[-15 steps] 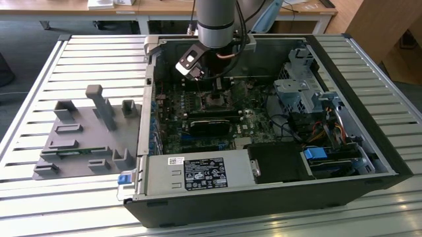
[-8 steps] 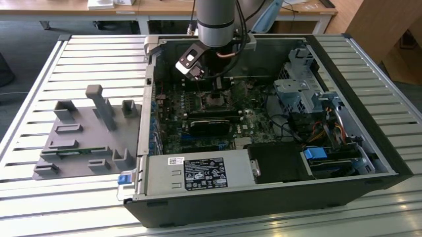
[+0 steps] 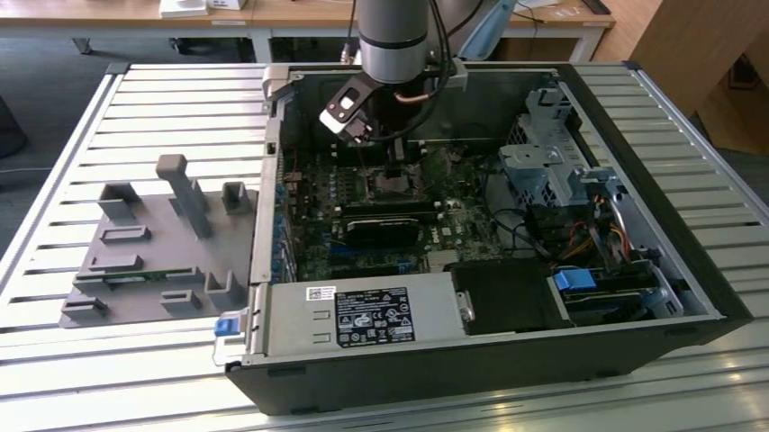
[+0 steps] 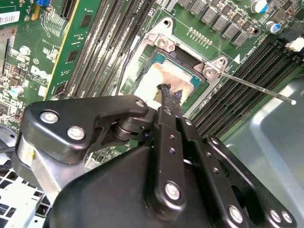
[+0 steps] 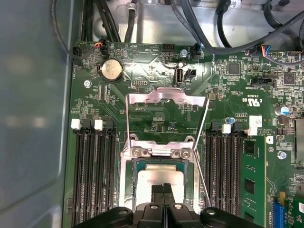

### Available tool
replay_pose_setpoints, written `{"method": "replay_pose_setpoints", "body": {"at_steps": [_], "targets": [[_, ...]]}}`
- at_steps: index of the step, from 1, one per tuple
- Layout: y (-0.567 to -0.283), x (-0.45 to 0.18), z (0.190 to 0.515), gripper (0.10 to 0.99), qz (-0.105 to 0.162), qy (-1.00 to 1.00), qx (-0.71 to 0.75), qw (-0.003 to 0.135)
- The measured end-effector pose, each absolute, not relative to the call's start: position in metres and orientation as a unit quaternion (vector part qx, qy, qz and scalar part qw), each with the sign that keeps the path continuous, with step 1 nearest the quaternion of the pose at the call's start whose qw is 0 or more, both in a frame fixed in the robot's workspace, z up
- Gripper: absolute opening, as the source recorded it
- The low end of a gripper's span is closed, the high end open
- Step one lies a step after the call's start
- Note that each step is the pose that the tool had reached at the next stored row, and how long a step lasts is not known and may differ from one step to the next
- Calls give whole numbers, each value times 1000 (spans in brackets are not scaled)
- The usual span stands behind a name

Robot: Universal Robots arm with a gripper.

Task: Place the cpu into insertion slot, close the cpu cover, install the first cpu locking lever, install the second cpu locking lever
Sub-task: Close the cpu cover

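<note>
The cpu [image 5: 153, 178] lies flat in its socket on the motherboard [image 5: 156, 66], under the claw.
The gripper [image 5: 164, 189] has both fingers pressed together and holds nothing. Its tips are over the chip's metal top; whether they touch it I cannot tell. The cpu cover [image 5: 166, 97] stands swung open at the socket's far end. One thin locking lever [image 4: 256, 88] sticks out free beside the socket. Black memory slots [image 5: 92, 175] run on both sides, all inside the open computer case [image 3: 481, 369].
</note>
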State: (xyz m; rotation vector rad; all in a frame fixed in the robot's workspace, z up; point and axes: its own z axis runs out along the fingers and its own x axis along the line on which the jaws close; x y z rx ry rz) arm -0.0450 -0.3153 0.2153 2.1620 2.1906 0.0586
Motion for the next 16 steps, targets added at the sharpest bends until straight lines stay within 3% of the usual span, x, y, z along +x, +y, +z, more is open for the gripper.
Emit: {"method": "replay_pose_setpoints", "body": {"at_steps": [16], "targets": [[-315, -45, 235, 106, 19, 711, 702, 32]]}}
